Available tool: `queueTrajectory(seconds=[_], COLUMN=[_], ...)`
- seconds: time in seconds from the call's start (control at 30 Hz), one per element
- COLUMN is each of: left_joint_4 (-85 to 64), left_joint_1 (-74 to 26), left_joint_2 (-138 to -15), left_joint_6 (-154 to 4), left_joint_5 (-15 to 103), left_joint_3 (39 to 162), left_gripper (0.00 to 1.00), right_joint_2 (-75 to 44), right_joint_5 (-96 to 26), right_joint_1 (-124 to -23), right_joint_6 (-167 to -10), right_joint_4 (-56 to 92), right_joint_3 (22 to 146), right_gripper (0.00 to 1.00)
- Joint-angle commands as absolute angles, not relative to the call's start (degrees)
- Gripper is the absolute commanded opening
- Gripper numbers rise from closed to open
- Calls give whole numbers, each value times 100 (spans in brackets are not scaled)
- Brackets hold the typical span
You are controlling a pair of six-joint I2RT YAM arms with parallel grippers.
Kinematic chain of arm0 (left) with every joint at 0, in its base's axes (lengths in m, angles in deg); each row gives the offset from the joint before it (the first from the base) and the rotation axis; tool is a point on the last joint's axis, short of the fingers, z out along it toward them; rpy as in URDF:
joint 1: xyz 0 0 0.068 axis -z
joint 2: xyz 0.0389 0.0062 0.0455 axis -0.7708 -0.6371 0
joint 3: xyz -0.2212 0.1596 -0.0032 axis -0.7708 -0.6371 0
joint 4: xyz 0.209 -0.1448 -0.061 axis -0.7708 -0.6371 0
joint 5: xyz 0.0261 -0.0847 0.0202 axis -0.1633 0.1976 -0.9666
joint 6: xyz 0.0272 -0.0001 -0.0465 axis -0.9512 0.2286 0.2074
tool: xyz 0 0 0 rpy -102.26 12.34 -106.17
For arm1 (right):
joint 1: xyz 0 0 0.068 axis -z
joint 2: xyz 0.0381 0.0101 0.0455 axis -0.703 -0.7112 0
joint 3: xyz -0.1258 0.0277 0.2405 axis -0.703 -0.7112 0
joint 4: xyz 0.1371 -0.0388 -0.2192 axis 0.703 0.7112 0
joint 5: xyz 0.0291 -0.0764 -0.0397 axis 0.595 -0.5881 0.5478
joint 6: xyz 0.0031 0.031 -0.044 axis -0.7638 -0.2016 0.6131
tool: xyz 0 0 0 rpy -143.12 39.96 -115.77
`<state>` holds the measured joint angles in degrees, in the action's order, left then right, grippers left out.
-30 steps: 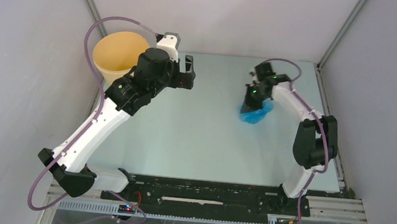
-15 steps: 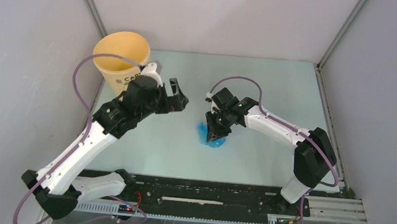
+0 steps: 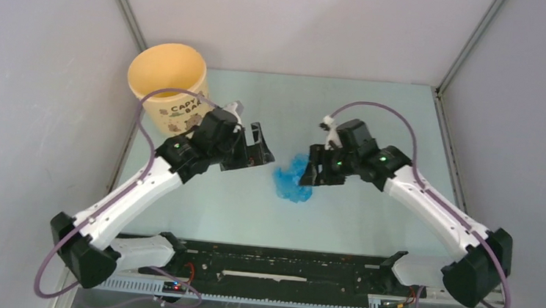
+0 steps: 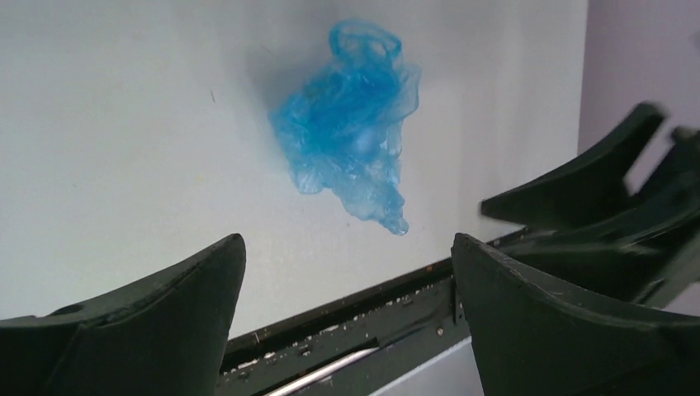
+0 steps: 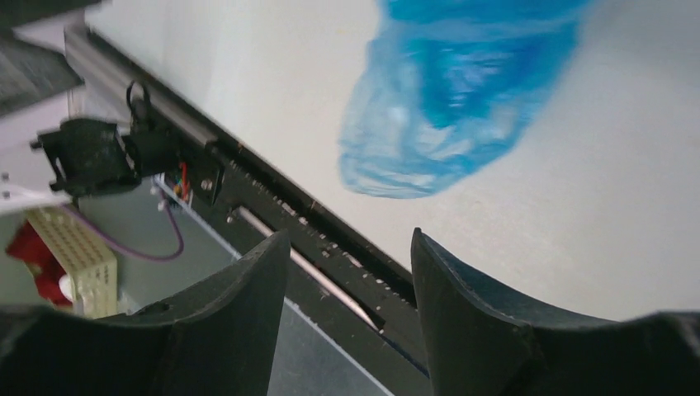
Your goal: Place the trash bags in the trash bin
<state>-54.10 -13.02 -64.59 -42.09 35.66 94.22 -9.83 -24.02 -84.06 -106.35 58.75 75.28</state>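
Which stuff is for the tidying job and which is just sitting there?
For the job: blue trash bag, trash bin, left gripper, right gripper (both open).
Just there: table, purple cables, black rail at the front.

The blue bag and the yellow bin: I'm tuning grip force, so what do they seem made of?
The blue bag: probably thin plastic film, translucent and crumpled into soft folds. The trash bin: possibly matte plastic or coated card; smooth tan-yellow wall, dark print.
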Motion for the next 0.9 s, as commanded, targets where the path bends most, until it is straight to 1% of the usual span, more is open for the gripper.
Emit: queueTrajectory(seconds=[0.0, 0.07, 0.13, 0.33, 0.47, 0.57, 0.7, 0.8, 0.87], left_joint_4=[-5209, -5326, -5648, -7282, -7875, -7977, -8021, -8022, -8049], left_joint_1=[-1301, -1197, -1014, -251, -3, 157, 282, 284, 284], left_joint_2=[-7002, -7489, -7990, -10025, -11082, -11541, -11984, -12162, -12277], left_joint_6=[-4250, -4431, -4807, -6160, -6634, -6931, -7015, -6997, -7014], left_joint_5=[4435, 4550, 4399, 2786, 2093, 1956, 1941, 1848, 1839], left_joint_3=[9899, 10177, 10658, 13070, 14294, 14659, 14826, 14844, 14851], left_gripper=[100, 97, 96, 99, 96, 98, 99, 93, 86], right_joint_2=[-438, -311, -184, 373, 776, 1078, 1215, 1149, 1126], right_joint_5=[-1934, -1597, -1437, -1383, -1498, -1446, -1462, -1393, -1344], right_joint_1=[-7395, -6956, -6563, -5791, -5689, -5680, -5672, -5630, -5610], right_joint_6=[-10726, -10720, -10706, -10676, -10577, -10590, -10618, -10592, -10572], right_joint_4=[5782, 5750, 5755, 5868, 6293, 6365, 6333, 6333, 6354], right_joint_3=[7028, 6771, 6553, 5837, 5626, 5487, 5392, 5391, 5391], right_gripper=[65, 64, 62, 59, 59, 59, 59, 59, 59])
